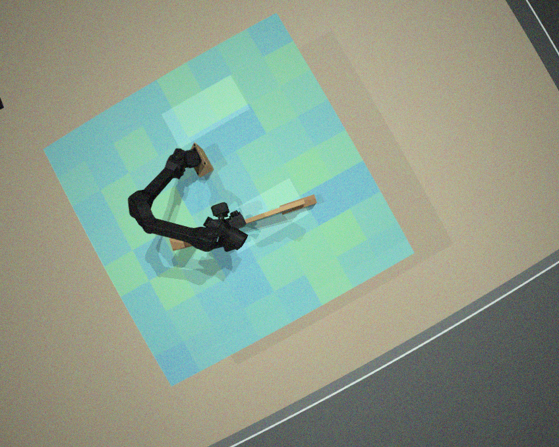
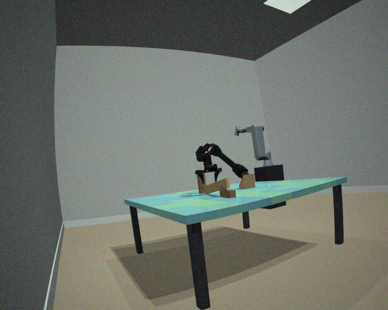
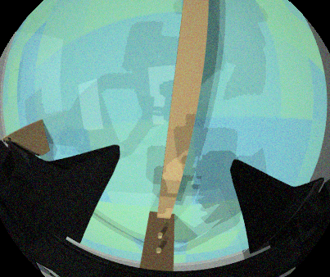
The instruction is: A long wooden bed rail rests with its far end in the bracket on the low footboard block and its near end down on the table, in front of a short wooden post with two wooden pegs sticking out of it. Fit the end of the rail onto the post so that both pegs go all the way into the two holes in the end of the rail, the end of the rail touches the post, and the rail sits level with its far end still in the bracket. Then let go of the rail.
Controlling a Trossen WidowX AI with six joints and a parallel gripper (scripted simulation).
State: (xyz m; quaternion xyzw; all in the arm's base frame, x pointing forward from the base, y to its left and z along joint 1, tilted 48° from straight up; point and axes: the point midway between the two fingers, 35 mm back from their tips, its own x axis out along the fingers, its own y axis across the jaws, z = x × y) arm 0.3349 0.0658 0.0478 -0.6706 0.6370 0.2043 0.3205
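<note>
The long wooden rail (image 1: 270,214) (image 2: 214,187) (image 3: 189,61) slopes from its raised far end at the low footboard block (image 1: 312,200) (image 2: 229,194) down to its near end on the table. That near end lies just in front of the foot of the upright post (image 1: 177,244) (image 2: 200,189) (image 3: 166,258). Two pegs stick out of the post in the wrist view, above the rail's end. My gripper (image 2: 210,182) (image 3: 178,159) is open and empty, pointing down, with its fingers on either side of the rail's line near the post. In the top view the arm hides the fingertips and part of the rail.
A wooden wedge block (image 1: 204,165) (image 2: 247,181) (image 3: 31,139) stands at my arm's base. The patchwork table (image 1: 318,273) (image 2: 274,196) carries everything. Another robot arm (image 2: 259,143) stands on a dark pedestal beyond the table.
</note>
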